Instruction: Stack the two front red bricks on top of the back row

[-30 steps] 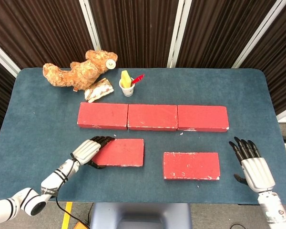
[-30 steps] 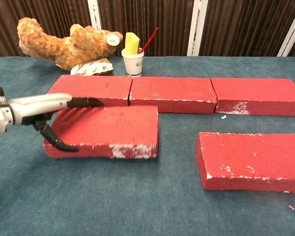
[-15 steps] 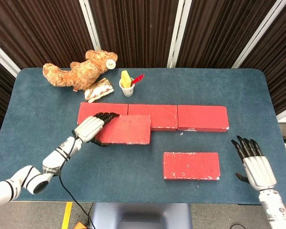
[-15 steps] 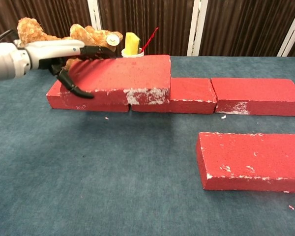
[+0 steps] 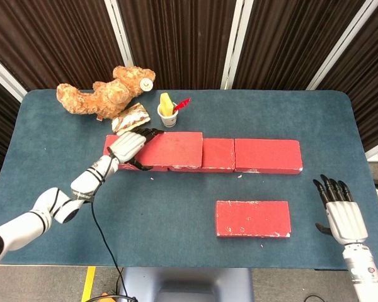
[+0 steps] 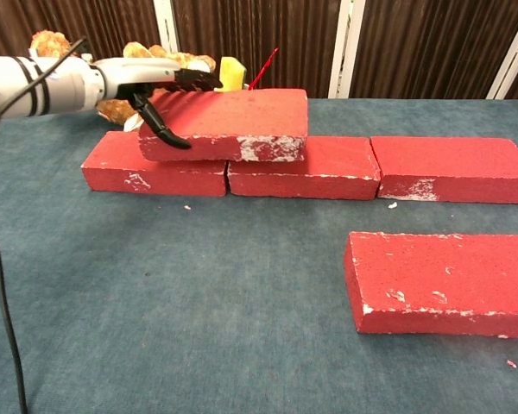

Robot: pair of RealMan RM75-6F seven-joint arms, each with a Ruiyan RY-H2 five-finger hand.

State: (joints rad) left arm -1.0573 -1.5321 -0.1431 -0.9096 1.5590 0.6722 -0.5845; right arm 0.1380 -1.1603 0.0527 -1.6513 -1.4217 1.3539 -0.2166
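My left hand [image 5: 129, 146] [image 6: 151, 86] grips the left end of a red brick [image 5: 171, 150] [image 6: 229, 125]. That brick lies over the seam of the left and middle bricks of the back row [image 5: 268, 155] [image 6: 449, 168]; whether it rests on them or hangs just above, I cannot tell. The other front red brick [image 5: 252, 218] [image 6: 445, 283] lies flat on the table at the front right. To its right, my right hand [image 5: 341, 214] hovers by the table edge with its fingers spread, holding nothing.
A teddy bear [image 5: 104, 92] [image 6: 112, 108] lies at the back left with a small snack packet [image 5: 131, 117] beside it. A paper cup [image 5: 168, 116] [image 6: 232, 84] with a yellow item and a red straw stands behind the back row. Blue cloth [image 5: 176, 226] covers the table.
My left hand lifted the left front brick off the table and carried it back and up over the back row. My right hand drifted slightly right and toward the back.
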